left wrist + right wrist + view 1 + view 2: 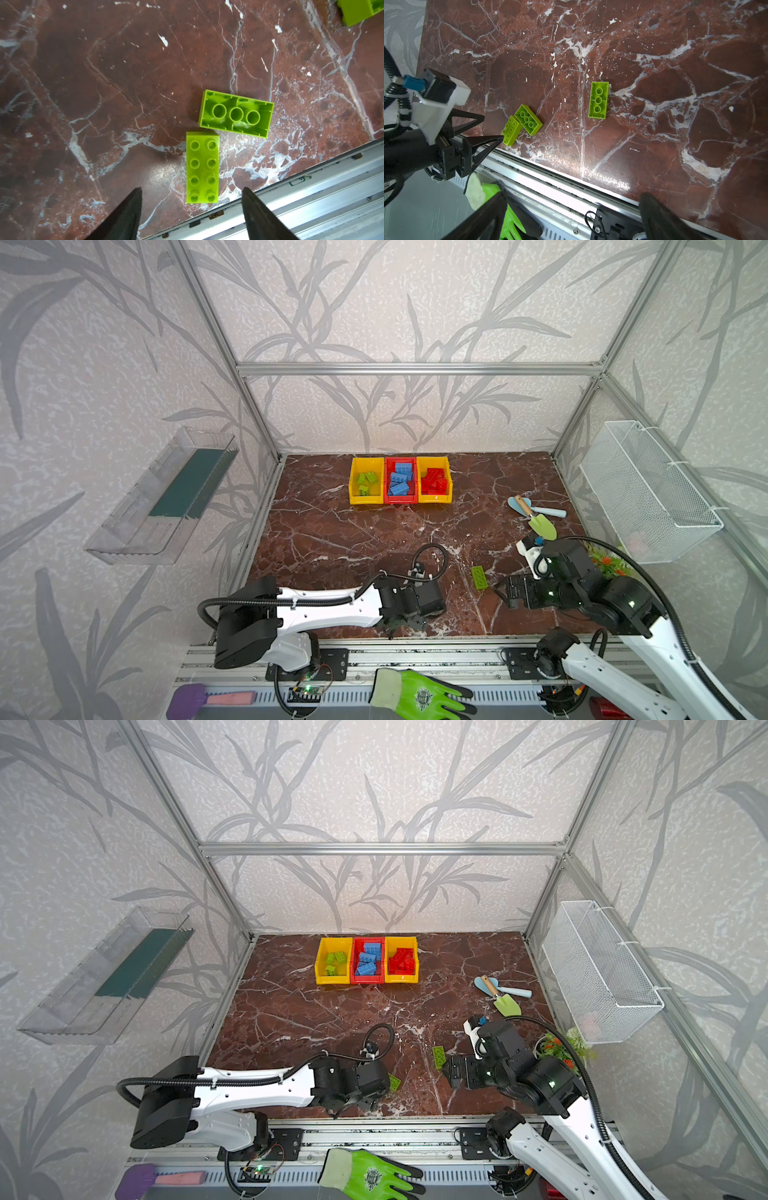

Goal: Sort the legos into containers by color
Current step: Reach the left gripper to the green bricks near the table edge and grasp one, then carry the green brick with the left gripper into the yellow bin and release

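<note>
Three lime green legos lie near the table's front edge. In the left wrist view a studs-up brick (202, 167) lies on the marble between the tips of my open left gripper (192, 190), touching neither finger. An upside-down brick (235, 113) lies right beside it. The third green brick (478, 577) lies upside down just in front of my open, empty right gripper (503, 593). The containers stand in a row at the back: a yellow bin (365, 501) with green legos, a red bin (400, 501) with blue ones, a yellow bin (434, 499) with red ones.
Two small garden trowels (536, 514) lie at the right. A potted plant (609, 564) stands behind the right arm. A wire basket (648, 489) and a clear tray (166, 497) hang on the side walls. A green glove (419, 695) lies past the front rail.
</note>
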You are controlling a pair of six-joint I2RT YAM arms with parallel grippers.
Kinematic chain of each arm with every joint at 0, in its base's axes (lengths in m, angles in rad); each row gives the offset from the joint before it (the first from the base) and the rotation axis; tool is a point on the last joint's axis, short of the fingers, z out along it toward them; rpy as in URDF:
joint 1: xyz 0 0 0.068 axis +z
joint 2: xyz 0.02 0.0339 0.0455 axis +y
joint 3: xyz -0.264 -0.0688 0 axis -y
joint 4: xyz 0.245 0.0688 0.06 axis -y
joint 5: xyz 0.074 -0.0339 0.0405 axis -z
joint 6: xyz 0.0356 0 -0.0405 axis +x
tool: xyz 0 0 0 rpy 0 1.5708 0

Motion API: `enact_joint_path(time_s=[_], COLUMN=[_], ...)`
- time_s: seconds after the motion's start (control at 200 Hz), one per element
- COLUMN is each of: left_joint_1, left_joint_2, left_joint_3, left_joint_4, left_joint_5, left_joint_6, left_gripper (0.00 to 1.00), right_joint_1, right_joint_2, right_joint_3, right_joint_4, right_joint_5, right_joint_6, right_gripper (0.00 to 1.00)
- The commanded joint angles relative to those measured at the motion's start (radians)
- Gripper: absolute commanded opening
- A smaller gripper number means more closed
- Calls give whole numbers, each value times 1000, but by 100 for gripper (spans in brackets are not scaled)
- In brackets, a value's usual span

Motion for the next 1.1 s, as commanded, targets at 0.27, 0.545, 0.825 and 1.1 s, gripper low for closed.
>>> enact_joint_path(time_s=[0.27,0.545,0.825,1.1], left_joint_1=[-8,-1,91,386], left_joint_2=[172,196,85,-74], left_joint_3=[13,20,36,123], left_joint_4=[95,66,-39,-114], left_joint_5=[54,27,-7,25], left_joint_6=[-6,-22,10,189], left_gripper=[76,42,22,23], right_joint_1=[-1,-1,-1,-1], right_joint_2=[-72,-67,-25,129], right_joint_3=[32,53,27,42], right_joint_4=[-124,-118,-41,116], right_joint_5=[6,17,-6,-15], right_joint_6=[44,41,33,23], right_gripper=[99,99,99,99])
